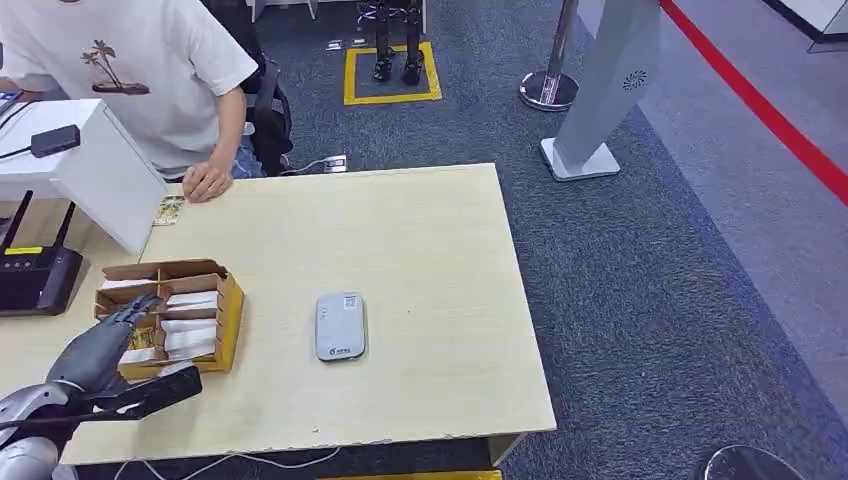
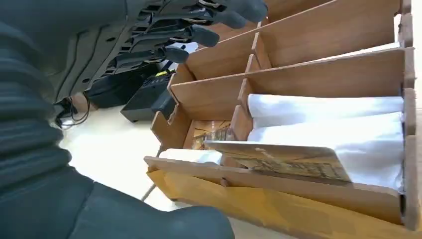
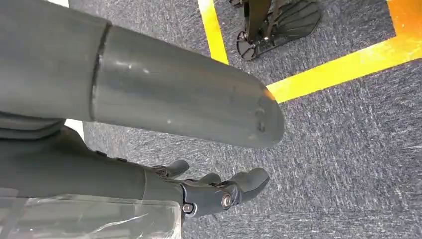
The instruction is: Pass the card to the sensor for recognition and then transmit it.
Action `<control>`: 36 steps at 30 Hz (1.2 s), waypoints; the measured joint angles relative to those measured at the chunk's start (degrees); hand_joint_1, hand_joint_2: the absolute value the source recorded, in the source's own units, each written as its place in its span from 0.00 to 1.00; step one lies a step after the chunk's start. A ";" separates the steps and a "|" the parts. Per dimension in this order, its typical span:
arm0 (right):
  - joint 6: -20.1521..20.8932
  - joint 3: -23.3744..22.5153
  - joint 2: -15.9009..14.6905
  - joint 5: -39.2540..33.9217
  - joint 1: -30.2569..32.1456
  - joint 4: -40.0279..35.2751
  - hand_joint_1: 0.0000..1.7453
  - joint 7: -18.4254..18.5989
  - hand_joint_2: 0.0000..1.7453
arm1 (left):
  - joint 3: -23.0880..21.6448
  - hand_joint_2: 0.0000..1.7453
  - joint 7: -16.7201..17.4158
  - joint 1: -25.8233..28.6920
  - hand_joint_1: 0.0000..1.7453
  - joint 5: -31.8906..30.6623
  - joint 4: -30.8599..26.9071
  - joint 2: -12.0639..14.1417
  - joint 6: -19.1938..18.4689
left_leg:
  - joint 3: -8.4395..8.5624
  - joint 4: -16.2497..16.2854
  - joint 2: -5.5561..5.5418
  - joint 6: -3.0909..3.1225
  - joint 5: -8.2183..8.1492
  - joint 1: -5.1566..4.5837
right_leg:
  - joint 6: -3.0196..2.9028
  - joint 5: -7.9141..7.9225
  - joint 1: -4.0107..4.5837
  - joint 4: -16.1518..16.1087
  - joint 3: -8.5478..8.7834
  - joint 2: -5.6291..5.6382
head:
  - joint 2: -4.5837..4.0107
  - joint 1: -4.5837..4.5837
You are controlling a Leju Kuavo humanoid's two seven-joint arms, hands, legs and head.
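Observation:
A wooden card box [image 1: 232, 318] stands on the left of the pale table [image 1: 420, 250]. Its compartments hold white cards [image 2: 323, 107] and a picture card [image 2: 278, 160] leaning in the near compartment. My left hand [image 1: 105, 340] reaches over the box's left side, its fingers [image 2: 199, 30] stretched above the compartments and its thumb apart, holding nothing. The grey-white sensor [image 1: 340, 326] lies flat right of the box, apart from it. My right hand [image 3: 209, 194] hangs over the carpet with fingers apart and nothing in it.
A person in a white shirt sits behind the table with a hand [image 1: 207, 182] on its far edge, next to a loose card [image 1: 168, 210]. A black router [image 1: 35, 278] and a white stand [image 1: 95, 170] occupy the far left. A grey pillar [image 1: 610, 90] stands on the carpet beyond.

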 joint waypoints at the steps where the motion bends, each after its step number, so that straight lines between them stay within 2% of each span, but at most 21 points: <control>1: 0.00 -0.02 0.00 0.02 0.01 0.00 0.00 0.00 0.00 | 0.00 1.00 0.00 0.00 0.11 -0.02 0.00 0.00 0.02 | 0.00 0.00 0.00 0.00 0.00 0.00 | 0.00 0.00 0.00 0.00 0.00 0.00 | 0.00 0.00; 2: 0.00 -0.02 0.00 0.02 0.01 0.00 0.00 0.00 0.00 | 0.00 1.00 0.00 -0.01 0.98 -0.02 0.00 -0.09 0.11 | 0.00 0.00 0.00 0.00 0.00 0.00 | 0.00 0.00 0.00 0.00 0.00 0.00 | 0.00 0.00; 29: 0.11 -1.01 0.00 0.15 0.02 0.00 0.00 -0.96 0.00 | 0.11 1.00 -1.55 1.69 1.00 2.91 -1.75 -0.87 1.42 | 0.00 0.00 0.00 0.00 0.00 0.00 | 0.00 0.00 0.00 0.00 0.00 0.00 | 0.00 0.00; 36: 0.33 -1.38 0.00 0.83 0.01 0.00 0.00 -1.16 0.00 | 0.83 1.00 -2.19 -0.16 1.00 2.86 -2.10 -2.10 4.67 | 0.00 0.00 -0.03 0.00 0.00 0.00 | 0.00 0.00 0.00 0.00 0.01 -0.03 | 0.00 0.00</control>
